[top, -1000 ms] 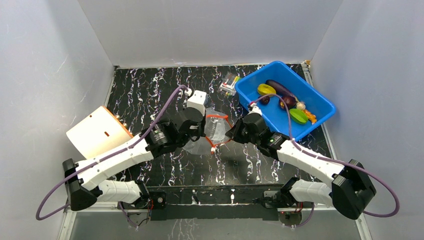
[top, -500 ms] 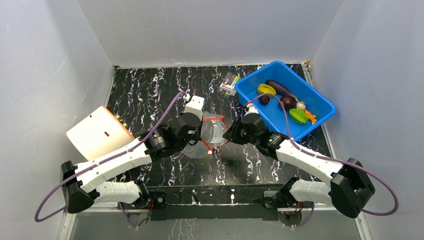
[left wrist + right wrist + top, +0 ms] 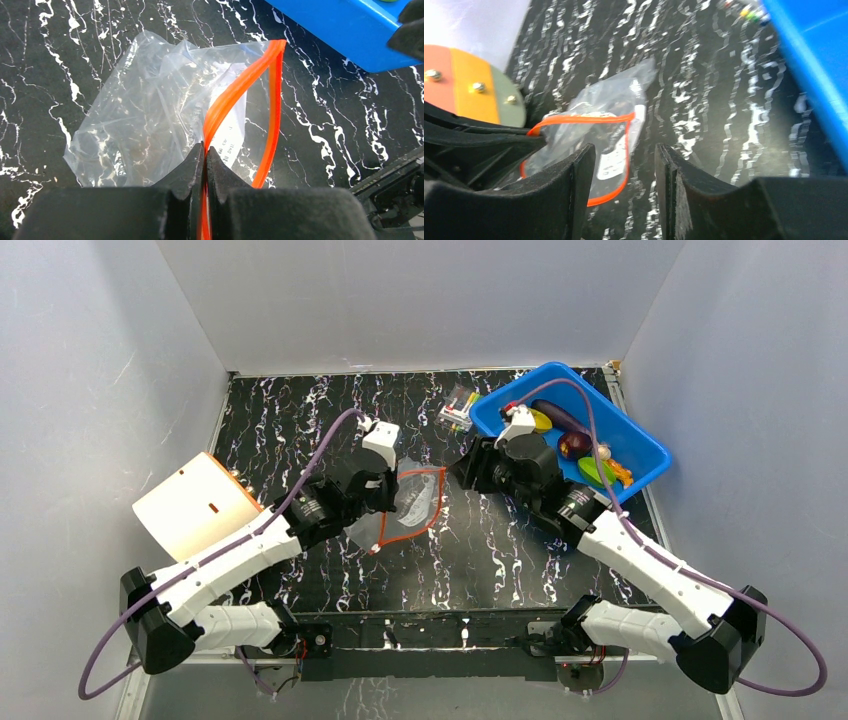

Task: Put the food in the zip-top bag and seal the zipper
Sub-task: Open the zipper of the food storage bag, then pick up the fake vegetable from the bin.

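Note:
The clear zip-top bag (image 3: 418,502) is held up above the black marbled table, its red-orange zipper (image 3: 436,502) spread in an open loop. My left gripper (image 3: 388,502) is shut on one zipper strip (image 3: 235,92) at the bag's (image 3: 145,110) near edge. My right gripper (image 3: 463,472) is open and empty, just right of the bag and above the table. The bag (image 3: 609,107) and zipper (image 3: 579,119) lie ahead of it in the right wrist view. The food sits in the blue bin (image 3: 640,445): yellow ring (image 3: 540,421), eggplant (image 3: 566,417), purple ball (image 3: 574,444), green piece (image 3: 596,472), orange piece (image 3: 622,473).
A small clear packet of colourful sticks (image 3: 458,408) lies just left of the bin. An orange and white box (image 3: 195,505) stands at the left. Grey walls close in the table on three sides. The bin's wall (image 3: 345,30) is close beyond the bag.
My right gripper let go of the zipper, opened and rose. My left gripper kept its hold and shifted the bag slightly left.

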`<action>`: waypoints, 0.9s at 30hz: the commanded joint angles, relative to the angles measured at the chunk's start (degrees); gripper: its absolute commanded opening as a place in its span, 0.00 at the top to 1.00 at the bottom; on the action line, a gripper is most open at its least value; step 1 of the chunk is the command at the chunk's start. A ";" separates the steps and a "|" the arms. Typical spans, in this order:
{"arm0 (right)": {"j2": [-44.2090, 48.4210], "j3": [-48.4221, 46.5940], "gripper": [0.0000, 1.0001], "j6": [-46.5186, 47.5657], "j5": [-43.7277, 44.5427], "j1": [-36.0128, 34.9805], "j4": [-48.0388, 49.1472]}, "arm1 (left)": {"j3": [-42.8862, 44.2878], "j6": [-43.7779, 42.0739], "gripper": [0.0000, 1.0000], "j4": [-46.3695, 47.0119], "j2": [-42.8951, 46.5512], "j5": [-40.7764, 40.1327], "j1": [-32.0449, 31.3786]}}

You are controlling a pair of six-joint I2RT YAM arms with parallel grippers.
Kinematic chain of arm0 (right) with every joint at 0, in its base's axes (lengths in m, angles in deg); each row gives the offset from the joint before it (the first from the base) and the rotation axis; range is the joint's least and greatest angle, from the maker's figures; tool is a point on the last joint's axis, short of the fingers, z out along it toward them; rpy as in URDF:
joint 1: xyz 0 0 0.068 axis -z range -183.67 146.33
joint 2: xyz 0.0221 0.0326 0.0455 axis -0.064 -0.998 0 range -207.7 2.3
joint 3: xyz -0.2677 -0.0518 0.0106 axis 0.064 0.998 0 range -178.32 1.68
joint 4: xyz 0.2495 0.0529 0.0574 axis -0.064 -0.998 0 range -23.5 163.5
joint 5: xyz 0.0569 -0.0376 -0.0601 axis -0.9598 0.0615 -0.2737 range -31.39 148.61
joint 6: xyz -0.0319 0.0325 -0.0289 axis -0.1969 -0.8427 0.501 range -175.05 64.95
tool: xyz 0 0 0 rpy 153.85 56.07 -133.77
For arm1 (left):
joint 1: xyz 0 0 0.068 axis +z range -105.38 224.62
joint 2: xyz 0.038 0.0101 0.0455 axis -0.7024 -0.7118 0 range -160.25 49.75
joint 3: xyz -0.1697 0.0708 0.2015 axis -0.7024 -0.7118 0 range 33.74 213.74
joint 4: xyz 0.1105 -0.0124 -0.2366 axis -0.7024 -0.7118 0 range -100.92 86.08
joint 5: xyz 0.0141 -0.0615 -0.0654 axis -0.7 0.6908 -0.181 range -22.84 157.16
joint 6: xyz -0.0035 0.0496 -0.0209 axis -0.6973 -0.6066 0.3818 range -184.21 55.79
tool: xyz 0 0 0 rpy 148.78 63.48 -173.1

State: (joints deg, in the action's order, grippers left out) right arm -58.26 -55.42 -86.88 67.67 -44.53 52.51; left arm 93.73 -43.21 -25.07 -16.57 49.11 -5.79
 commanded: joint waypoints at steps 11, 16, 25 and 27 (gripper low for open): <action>-11.33 -13.01 0.35 16.66 31.84 9.49 -6.57 | -6.88 -14.16 1.00 2.75 6.51 16.00 5.06; -23.44 -15.49 0.17 16.82 36.18 21.89 -2.74 | -11.34 -14.94 1.00 4.94 9.34 17.13 5.06; -41.90 -20.43 0.05 11.86 39.90 29.88 -2.07 | -12.17 -14.91 1.00 5.16 11.33 17.53 5.06; -43.52 -21.16 0.04 10.88 39.96 30.76 -2.35 | -12.12 -14.99 1.00 5.24 11.71 17.57 5.06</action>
State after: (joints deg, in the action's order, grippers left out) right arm -98.59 -72.93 -73.51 104.41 -15.50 48.03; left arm 81.88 -57.44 -20.59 -7.00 65.90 -0.92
